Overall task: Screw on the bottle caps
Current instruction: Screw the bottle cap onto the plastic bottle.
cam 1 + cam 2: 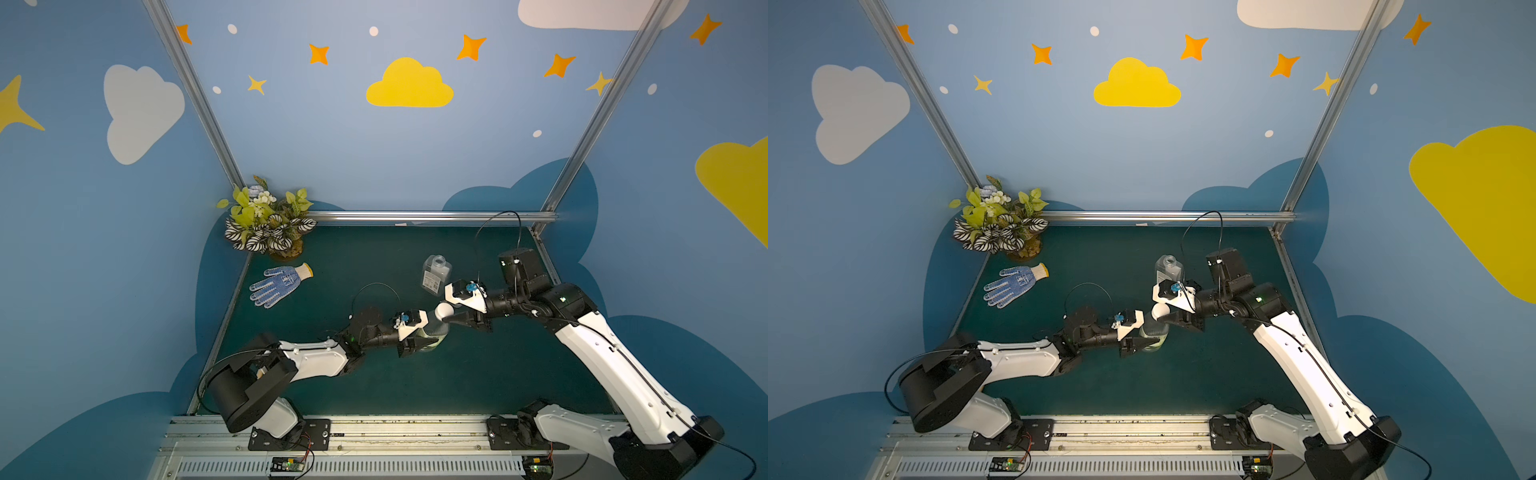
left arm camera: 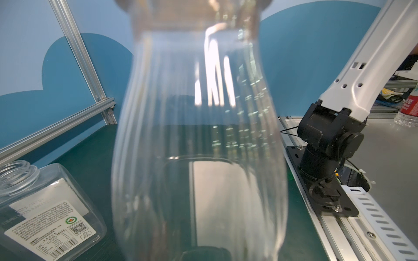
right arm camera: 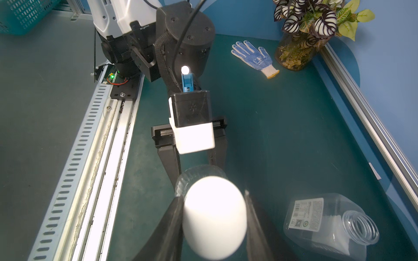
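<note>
We found right pincer (image 3: pixel 212 198) clamping 1 small white round plastic cap (image 3: pixel 213 223); slim clear plastic bottle (image 1: pixel 438 331) sat beneath its jaws, axis near upright, left pincer (image 1: pixel 428 340) gripping it.

A white cap (image 1: pixel 444 311) is held just above the neck of the slim bottle (image 1: pixel 436 330), upright in the left pincer. Just behind stands the square bottle (image 1: pixel 436 272) (white label, open neck).
</note>
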### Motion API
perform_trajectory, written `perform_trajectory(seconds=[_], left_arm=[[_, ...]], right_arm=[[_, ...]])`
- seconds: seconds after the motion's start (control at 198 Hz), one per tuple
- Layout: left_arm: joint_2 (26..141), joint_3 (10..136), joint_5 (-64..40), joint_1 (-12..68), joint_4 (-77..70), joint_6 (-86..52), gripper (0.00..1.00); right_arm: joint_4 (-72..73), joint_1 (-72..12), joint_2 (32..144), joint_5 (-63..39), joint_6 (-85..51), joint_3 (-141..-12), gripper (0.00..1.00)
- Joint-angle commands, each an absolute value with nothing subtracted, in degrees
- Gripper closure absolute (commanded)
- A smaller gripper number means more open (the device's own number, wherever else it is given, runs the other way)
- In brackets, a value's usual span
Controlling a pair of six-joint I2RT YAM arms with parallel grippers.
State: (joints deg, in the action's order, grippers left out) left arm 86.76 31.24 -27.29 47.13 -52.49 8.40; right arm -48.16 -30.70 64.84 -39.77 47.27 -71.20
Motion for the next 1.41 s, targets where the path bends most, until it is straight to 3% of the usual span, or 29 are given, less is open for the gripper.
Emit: perform_trajectory(seconds=[0.0, 0.667, 0.863, 1.409], left_arm=[[86.67, 32.52, -23.29, 46.92, -52.80, 8.87, 0.76], [86.00, 33.66, -0.58, 49.82, -52.76, 16.51, 0.80], [86.67, 34.49, 5.25, 51.64, -52.82, 20.05, 0.80], [89.37, 36.05, 19.13, 54.93, -53.43, 26.09, 0.81]], right_arm=[[-46.07, -32.35, 63.81, -34.85, 42.36, -70.56, 0.71], [-41.85, -43.30, 68.88, -3.95, 0.84, -73.45, 0.76], [-42.66, -44.66, 72.04, -0.03, -10.12, -76.20, 0.78], [-43.38, -45.81, 77.44, 7.33, -21.00, -79.08, 0.81]])
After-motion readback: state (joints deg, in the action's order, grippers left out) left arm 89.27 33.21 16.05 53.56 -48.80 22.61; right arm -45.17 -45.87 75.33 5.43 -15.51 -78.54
